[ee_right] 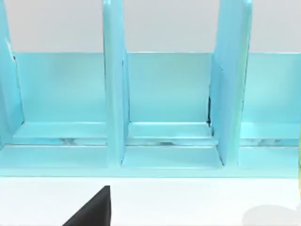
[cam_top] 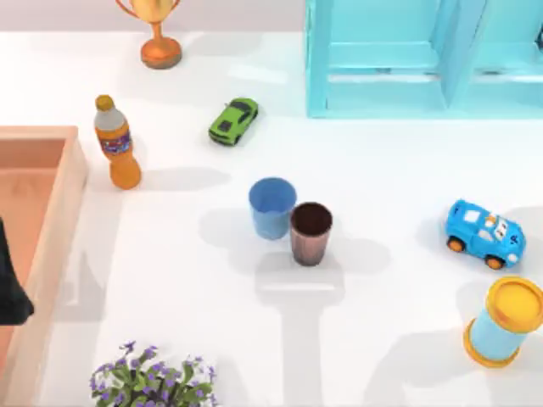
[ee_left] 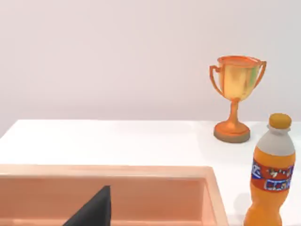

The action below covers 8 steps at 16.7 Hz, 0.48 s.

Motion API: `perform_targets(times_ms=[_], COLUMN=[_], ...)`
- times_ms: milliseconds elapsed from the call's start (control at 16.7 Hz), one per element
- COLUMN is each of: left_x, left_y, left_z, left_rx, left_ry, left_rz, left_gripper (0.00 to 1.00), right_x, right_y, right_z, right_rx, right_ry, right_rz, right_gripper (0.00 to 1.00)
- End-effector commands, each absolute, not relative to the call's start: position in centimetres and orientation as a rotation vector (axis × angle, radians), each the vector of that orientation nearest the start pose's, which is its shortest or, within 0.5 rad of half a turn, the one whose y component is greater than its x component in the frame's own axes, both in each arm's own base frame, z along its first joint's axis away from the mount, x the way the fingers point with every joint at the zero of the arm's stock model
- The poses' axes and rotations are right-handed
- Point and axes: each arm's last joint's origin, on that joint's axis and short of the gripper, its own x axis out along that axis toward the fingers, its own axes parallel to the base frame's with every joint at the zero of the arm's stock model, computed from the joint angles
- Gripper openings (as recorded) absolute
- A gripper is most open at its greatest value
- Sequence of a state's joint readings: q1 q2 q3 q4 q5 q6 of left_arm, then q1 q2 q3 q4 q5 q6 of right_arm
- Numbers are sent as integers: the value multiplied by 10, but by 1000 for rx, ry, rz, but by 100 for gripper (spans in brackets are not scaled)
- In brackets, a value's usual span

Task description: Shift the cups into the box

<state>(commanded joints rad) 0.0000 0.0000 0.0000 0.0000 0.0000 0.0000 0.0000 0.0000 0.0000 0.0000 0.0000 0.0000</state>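
Because the light-blue cup [cam_top: 272,207] and the ribbed brown cup [cam_top: 310,233] stand touching, well apart from the left gripper [cam_top: 13,292] (fingers' state not visible) over the wooden box [cam_top: 61,203], gripping one may topple the other.

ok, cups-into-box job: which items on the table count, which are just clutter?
Job items:
light blue cup
dark reddish-brown cup
wooden box, at the table's left edge

Clutter:
trophy
orange soda bottle
green toy car
blue toy car
light-blue cylinder with yellow ends
turquoise shelf unit
purple flowers
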Motion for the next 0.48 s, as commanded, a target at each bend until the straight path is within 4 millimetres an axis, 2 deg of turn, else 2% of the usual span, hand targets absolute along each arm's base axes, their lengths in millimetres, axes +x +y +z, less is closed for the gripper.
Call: perform_targets(times_ms=[240, 360, 480], left_x=[106, 106, 108], left_y=[-2, -3, -5], left_z=[166, 180, 203], left_rx=[-7, -23, -48], left_ry=[14, 50, 105], left_rz=[-5, -18, -38], left_gripper=[100, 100, 100], right_x=[106, 106, 106], right_y=[-1, -1, -1], right_z=[160, 160, 160], right_rx=[0, 0, 0], right_ry=[0, 0, 0], right_rz=[0, 0, 0], right_gripper=[100, 100, 100])
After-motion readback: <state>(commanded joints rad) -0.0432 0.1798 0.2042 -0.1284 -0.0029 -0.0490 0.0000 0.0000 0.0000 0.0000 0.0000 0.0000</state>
